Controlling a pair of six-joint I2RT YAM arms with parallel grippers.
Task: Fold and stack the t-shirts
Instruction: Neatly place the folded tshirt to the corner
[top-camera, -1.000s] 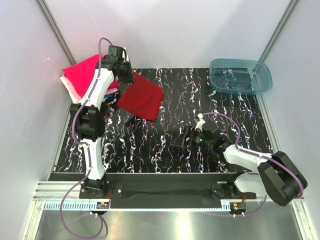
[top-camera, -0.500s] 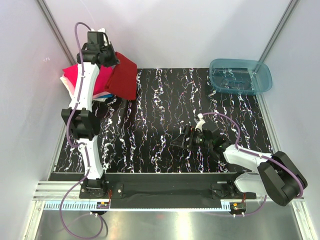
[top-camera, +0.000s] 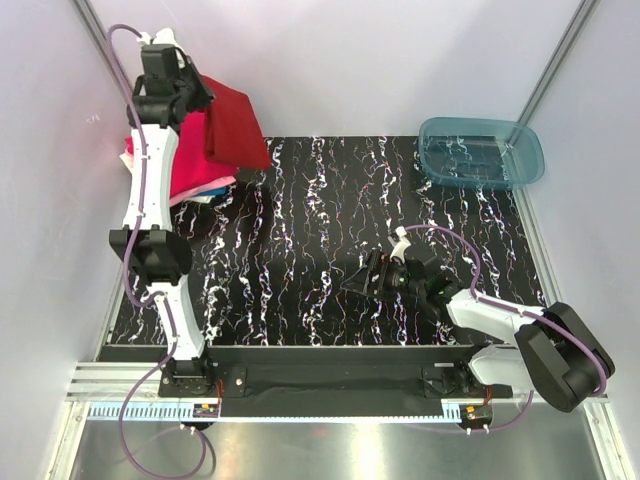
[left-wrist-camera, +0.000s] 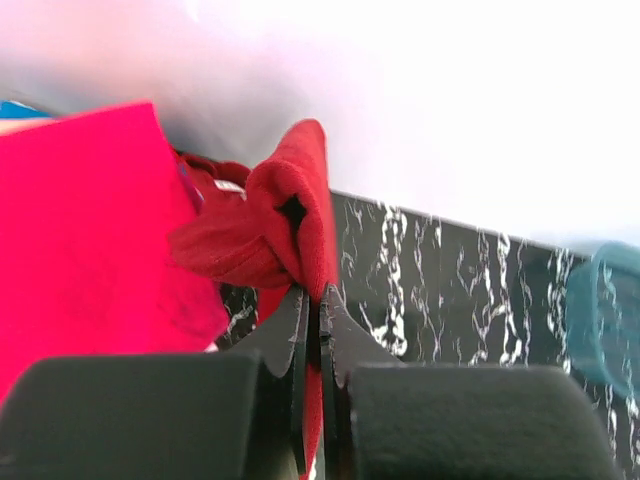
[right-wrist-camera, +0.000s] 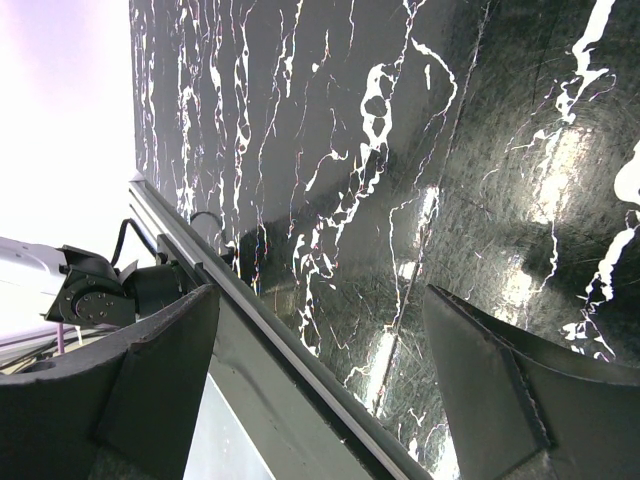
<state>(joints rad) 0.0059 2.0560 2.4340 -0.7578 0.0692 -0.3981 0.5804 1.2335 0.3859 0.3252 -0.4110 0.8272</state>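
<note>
Lately swung, in the top view, from above the black white-veined table (top-camera: 330, 215) toward the upper left of the frame: plain dark red folded t-shirt (top-camera: 234, 122), hanging from the left gripper (top-camera: 203, 97) over the stack of magenta-pink and pale folded shirts (top-camera: 198, 170). Suggests a placing step nearly due, with lowering and release yet to come. Long axis slanted from upper left to lower right, free edge pointing lower right.

Left wrist view: clamped tight on a bunched red fold at centre frame, magenta stack at left.

Right wrist view: right gripper (right-wrist-camera: 320, 350) spread wide, holding nothing, low over the table.
</note>
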